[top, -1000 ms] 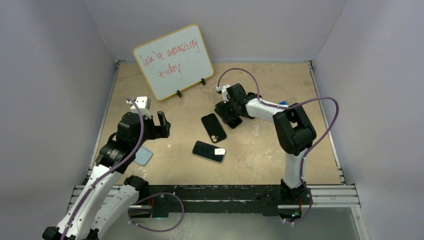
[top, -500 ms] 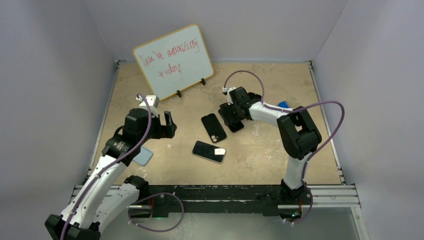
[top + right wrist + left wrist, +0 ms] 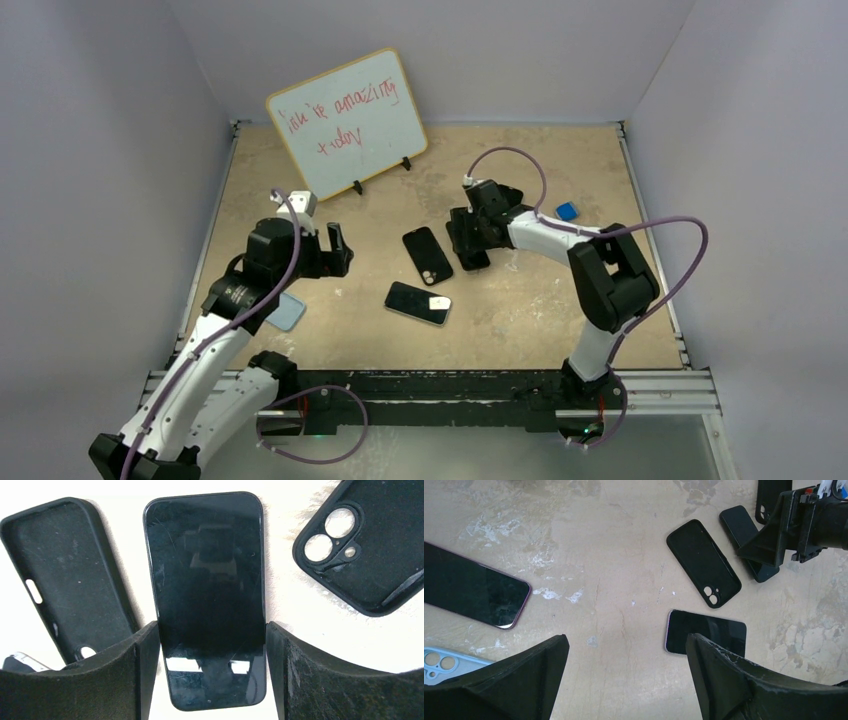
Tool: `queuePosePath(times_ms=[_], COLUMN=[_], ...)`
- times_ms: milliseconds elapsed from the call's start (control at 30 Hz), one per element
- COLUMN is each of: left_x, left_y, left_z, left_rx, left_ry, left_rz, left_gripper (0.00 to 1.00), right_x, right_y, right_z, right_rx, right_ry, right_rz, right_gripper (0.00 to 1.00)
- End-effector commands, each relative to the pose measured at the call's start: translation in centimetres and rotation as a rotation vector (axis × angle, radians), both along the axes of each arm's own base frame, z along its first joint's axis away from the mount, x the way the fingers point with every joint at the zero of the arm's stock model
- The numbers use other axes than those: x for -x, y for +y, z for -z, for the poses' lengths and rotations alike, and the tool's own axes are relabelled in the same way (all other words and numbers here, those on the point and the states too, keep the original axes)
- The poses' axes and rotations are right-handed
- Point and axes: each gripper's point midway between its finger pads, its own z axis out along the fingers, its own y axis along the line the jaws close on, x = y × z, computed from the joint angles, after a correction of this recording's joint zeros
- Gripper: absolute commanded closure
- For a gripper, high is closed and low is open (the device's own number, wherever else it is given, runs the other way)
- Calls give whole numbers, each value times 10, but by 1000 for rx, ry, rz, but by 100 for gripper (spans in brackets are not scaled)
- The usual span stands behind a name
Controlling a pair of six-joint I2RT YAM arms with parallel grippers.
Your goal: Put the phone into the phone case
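A black phone (image 3: pixel 210 590) is held screen up between the fingers of my right gripper (image 3: pixel 212 630), which press against its long sides. In the top view the right gripper (image 3: pixel 470 238) is low over it. An empty black case (image 3: pixel 65 575) lies open side up just left of it. Another black case (image 3: pixel 370 545) lies open side up, camera holes showing; it also shows in the top view (image 3: pixel 428 255). My left gripper (image 3: pixel 338 248) is open and empty above the table, in the left wrist view (image 3: pixel 626 645) too.
A second phone (image 3: pixel 418 303) lies screen up at mid table. A third phone (image 3: pixel 471 592) and a light blue case (image 3: pixel 288 312) lie under the left arm. A whiteboard (image 3: pixel 347 122) stands at the back left. A small blue object (image 3: pixel 567 211) is right.
The right gripper has shifted right and a little nearer, its arm swinging right. The left gripper moved slightly right, then stayed still.
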Motion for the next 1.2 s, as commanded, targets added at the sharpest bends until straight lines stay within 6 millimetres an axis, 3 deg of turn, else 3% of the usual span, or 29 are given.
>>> queuePosePath(times_ms=[0, 233, 433, 633, 967, 1167], left_x=[-4, -2, 0, 0, 1, 0], left_y=[-2, -1, 0, 1, 4, 4], left_z=[-16, -21, -26, -26, -28, -26], left_rx=[36, 46, 53, 55, 56, 55], left_ry=[-64, -87, -104, -105, -113, -106], left_rz=[-9, -10, -11, -19, -34, -35], left_gripper=[9, 9, 9, 9, 9, 9], right_x=[-3, 7, 18, 14, 16, 24], right_y=[14, 43, 79, 105, 112, 112], right_z=[-37, -64, -69, -71, -40, -27], right_rx=[-82, -120, -156, -219, -159, -158], right_ry=[-61, -105, -150, -213, -229, -191], right_rz=[44, 12, -35, -65, -48, -46], right_gripper=[62, 65, 67, 67, 67, 60])
